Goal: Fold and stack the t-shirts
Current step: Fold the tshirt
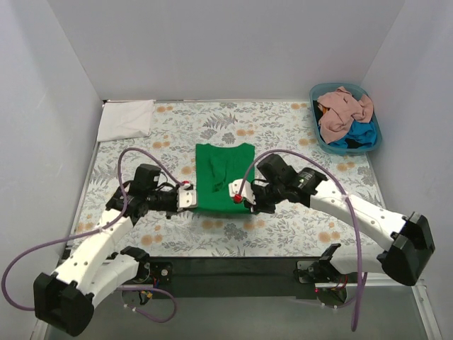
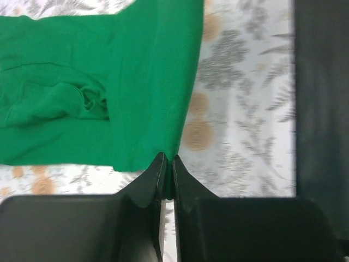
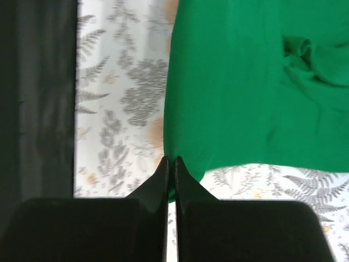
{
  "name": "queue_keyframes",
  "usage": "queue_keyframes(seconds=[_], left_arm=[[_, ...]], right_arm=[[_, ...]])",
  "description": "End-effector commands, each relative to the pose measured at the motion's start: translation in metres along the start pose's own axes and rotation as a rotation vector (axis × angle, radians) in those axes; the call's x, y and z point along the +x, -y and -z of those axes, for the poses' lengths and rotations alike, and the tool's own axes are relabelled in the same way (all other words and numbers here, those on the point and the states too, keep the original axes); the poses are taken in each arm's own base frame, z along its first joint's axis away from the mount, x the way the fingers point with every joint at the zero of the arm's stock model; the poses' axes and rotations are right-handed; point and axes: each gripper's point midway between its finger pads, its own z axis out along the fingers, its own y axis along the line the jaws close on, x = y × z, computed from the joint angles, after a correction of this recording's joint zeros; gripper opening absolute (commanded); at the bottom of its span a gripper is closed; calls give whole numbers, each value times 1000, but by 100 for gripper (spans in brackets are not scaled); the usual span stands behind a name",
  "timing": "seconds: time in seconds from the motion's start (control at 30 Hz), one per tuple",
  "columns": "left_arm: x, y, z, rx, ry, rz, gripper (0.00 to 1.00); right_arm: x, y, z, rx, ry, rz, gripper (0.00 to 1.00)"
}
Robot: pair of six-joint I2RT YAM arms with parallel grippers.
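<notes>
Jaws on the left arm are seen closed on the near left corner of the green t-shirt, a sliver of its cloth being pinched between the tips; the jaws on the right arm are closed likewise on the near right corner. The t-shirt is held with its near edge raised and its far part on the floral-covered worktop, midway between the left and right edges, with a rumple near its middle. At the far left corner a folded white cloth is found. At the far right corner a blue tub is set, in which a salmon-pink t-shirt is heaped over a blue t-shirt.
</notes>
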Motion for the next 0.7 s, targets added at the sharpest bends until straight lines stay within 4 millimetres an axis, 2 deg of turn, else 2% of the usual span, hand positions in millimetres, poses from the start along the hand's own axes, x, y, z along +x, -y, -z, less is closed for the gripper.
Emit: queue_keyframes(seconds=[0.0,0.07,0.1,0.17,0.2,0.23,0.27,0.33,0.37,0.4,0.43,0.47,0.5,0.53,0.57,0.63,0.67], left_arm=[[-5,65,17,156,38,85,0],[-14,74,25,151,61,118,0],[-18,74,27,148,65,136,0],[-25,55,27,106,52,151,0],[-27,44,26,87,40,176,0],[-32,23,23,63,13,183,0],[-36,6,20,35,15,169,0],[-38,-27,11,-12,-6,201,0],[-39,-56,4,-36,4,204,0],[-38,-70,-1,-40,7,207,0],[-36,-84,-5,-48,7,210,0],[-27,-112,-13,-68,17,230,0],[-20,-125,-17,-72,16,233,0],[-13,-135,-23,-74,6,241,0],[13,-151,-39,-84,-35,276,0],[25,-177,-51,-113,-44,281,0],[32,-182,-58,-110,-47,296,0]], right_arm=[[11,-47,21,-122,-21,-42,1],[4,-47,27,-114,-9,9,1],[-8,-40,33,-96,7,23,1],[-16,-26,34,-105,11,18,1],[-27,-10,44,-93,44,-1,1],[-26,-1,45,-92,41,-9,1],[-20,11,36,-103,18,2,1],[-13,42,37,-57,6,-1,1],[-3,56,28,-70,-15,4,1],[8,73,28,-52,-25,-23,1],[2,93,32,-25,-13,-13,1],[14,106,19,-45,-32,-23,1],[14,130,25,-1,-28,-16,1],[19,141,21,1,-34,-21,1],[31,152,5,-27,-51,-41,1],[45,172,-7,-26,-62,-56,1],[52,187,-22,-36,-71,-65,1]])
